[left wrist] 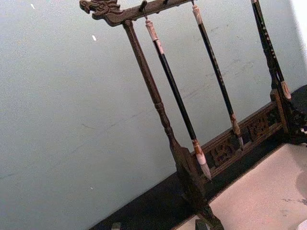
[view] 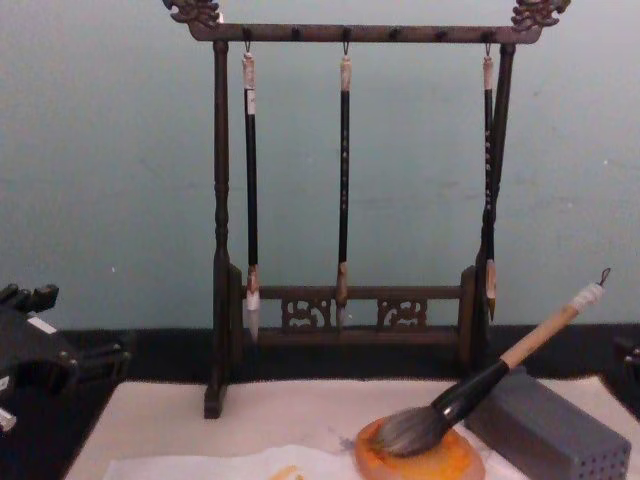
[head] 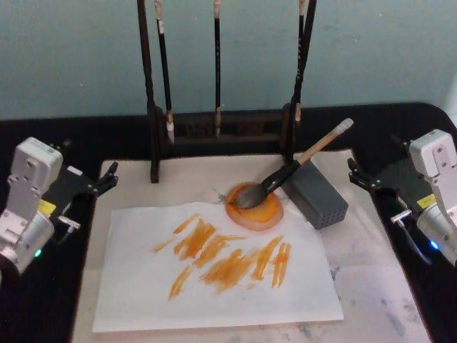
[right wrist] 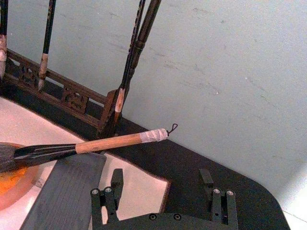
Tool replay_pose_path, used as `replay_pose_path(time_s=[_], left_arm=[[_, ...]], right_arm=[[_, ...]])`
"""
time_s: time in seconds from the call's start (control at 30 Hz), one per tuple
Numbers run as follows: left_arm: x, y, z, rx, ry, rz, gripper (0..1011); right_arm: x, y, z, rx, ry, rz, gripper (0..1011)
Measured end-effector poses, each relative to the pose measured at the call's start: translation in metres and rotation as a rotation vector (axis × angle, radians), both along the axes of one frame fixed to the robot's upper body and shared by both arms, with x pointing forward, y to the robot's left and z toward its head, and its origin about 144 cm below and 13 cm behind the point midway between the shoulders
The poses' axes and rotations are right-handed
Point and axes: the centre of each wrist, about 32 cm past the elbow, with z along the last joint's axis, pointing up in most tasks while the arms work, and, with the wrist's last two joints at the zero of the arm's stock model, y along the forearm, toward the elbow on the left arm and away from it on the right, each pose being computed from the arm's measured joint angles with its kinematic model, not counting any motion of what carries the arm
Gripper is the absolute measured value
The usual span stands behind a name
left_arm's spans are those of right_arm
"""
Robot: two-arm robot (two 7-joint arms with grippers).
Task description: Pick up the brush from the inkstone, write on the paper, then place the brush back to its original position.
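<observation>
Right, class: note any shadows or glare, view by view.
Chest view: the dark wooden brush rack throws no distinct shadow on the teal wall. Head view: no glare spot on the round glossy orange dish; light looks soft, even.

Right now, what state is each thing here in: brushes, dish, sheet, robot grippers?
Round glossy orange inkstone: under the bristles.
Large thick brush, tan wooden handle: bristles resting on the inkstone, handle propped on the grey rectangular block.
Thin white paper sheet: flat, covered in orange strokes.
Three thin dark brushes: hanging from the wooden rack.
Left gripper: parked left of the beige mat.
Right gripper: open, empty, parked on the right.
</observation>
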Motion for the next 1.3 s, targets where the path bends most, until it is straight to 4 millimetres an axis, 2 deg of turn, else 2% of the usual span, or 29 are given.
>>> replay_pose_path(time_s=[1.3], left_arm=[[0.0000, 0.0000, 0.0000, 0.000, 0.000, 0.000, 1001]], right_arm=[[0.0000, 0.0000, 0.0000, 0.000, 0.000, 0.000, 1000]])
